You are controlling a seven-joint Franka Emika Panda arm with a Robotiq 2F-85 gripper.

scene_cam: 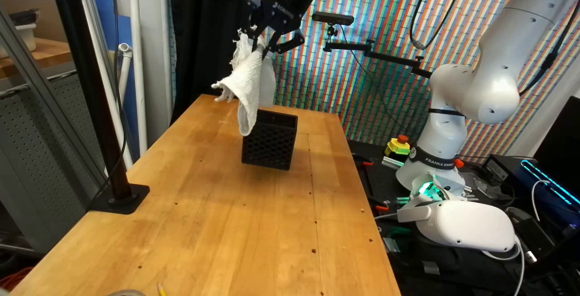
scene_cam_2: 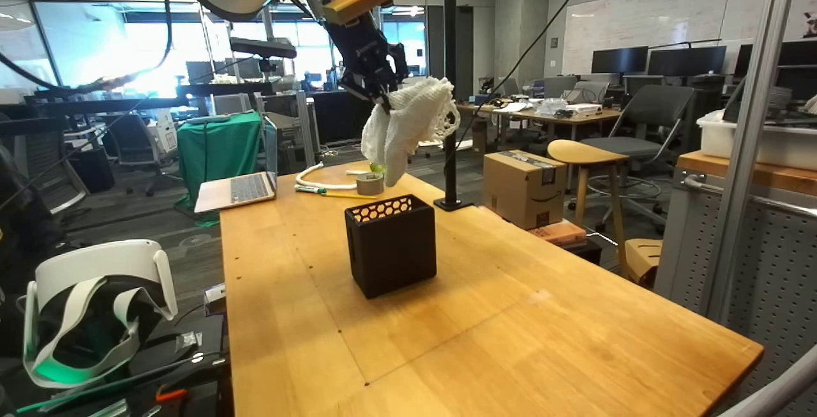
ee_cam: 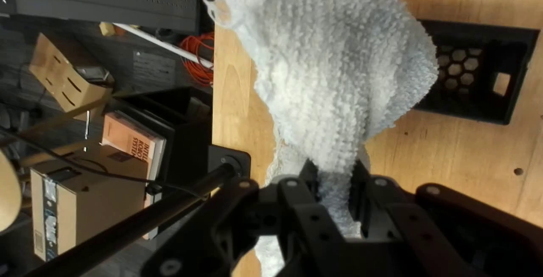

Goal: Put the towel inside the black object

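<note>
A white textured towel hangs bunched in the air; it shows in both exterior views [scene_cam: 248,83] [scene_cam_2: 418,120] and fills the middle of the wrist view [ee_cam: 331,65]. My gripper [scene_cam: 260,47] is shut on the towel's upper part, also seen in an exterior view [scene_cam_2: 387,99] and the wrist view [ee_cam: 337,179]. The black object is an open-topped box with honeycomb cut-outs, upright on the table [scene_cam: 269,144] [scene_cam_2: 399,251]. The gripper is above it and off to one side. In the wrist view, the towel covers the left part of the box [ee_cam: 475,113].
The wooden table [scene_cam: 217,223] has a black pole [scene_cam: 120,196] on a base plate at its edge. A tape roll [scene_cam_2: 370,183], a yellow pencil [scene_cam_2: 344,196], a white cord [scene_cam_2: 306,181] and a laptop [scene_cam_2: 239,190] lie at one end. A headset [scene_cam: 466,225] sits beside the table.
</note>
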